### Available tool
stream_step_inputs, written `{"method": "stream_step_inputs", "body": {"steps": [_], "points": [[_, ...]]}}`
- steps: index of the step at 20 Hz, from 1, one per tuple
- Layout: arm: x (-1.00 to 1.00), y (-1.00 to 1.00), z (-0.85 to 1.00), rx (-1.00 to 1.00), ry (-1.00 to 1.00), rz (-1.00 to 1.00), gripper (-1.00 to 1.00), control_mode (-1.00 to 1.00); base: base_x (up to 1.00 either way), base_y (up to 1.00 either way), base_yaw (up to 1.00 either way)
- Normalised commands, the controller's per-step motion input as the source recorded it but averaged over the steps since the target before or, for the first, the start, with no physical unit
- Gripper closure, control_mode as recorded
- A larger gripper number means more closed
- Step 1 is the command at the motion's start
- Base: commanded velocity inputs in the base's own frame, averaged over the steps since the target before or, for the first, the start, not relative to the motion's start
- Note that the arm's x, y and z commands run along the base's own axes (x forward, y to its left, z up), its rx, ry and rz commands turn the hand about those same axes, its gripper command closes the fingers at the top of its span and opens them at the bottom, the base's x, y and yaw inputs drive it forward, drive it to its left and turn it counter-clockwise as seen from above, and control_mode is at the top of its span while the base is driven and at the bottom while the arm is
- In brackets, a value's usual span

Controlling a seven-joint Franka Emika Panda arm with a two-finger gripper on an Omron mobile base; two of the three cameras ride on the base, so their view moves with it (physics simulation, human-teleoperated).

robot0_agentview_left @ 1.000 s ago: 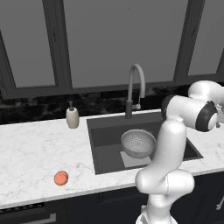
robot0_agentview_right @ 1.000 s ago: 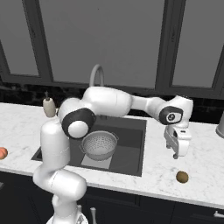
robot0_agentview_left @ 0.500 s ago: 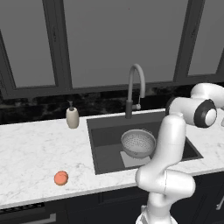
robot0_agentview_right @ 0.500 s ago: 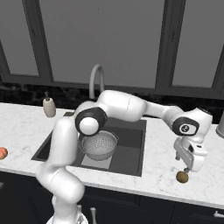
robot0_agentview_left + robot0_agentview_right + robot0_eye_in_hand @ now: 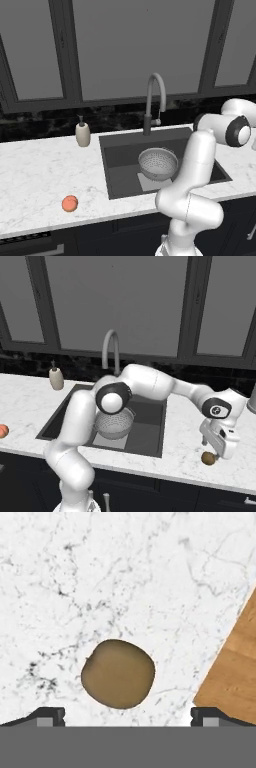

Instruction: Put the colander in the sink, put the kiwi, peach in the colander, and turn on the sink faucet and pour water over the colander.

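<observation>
Right base view, arm stretched right, pincer spread wide above kiwi, empty

Evenly and softly lit throughout, as rendered, with no visible light source. Pale sheen on the white marble-veined stone counter; faint, diffuse shadow beneath the small brownish-tan oval kiwi. Large dark grey rectangular sink basin dim inside. Sharp throughout, without blur, glare or edge distortion.
</observation>
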Motion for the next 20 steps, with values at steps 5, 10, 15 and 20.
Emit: {"method": "stream_step_inputs", "body": {"steps": [5, 10, 15, 20], "points": [[0.11, -0.01, -0.40, 0.00, 0.00, 0.08, -1.00, -1.00, 0.00, 0.00, 0.00], [0.07, 0.00, -0.33, 0.00, 0.00, 0.07, -1.00, -1.00, 0.00, 0.00, 0.00], [0.00, 0.00, -0.36, 0.00, 0.00, 0.06, -1.00, -1.00, 0.00, 0.00, 0.00], [0.00, 0.00, -0.40, 0.00, 0.00, 0.05, -1.00, -1.00, 0.00, 0.00, 0.00]]}}
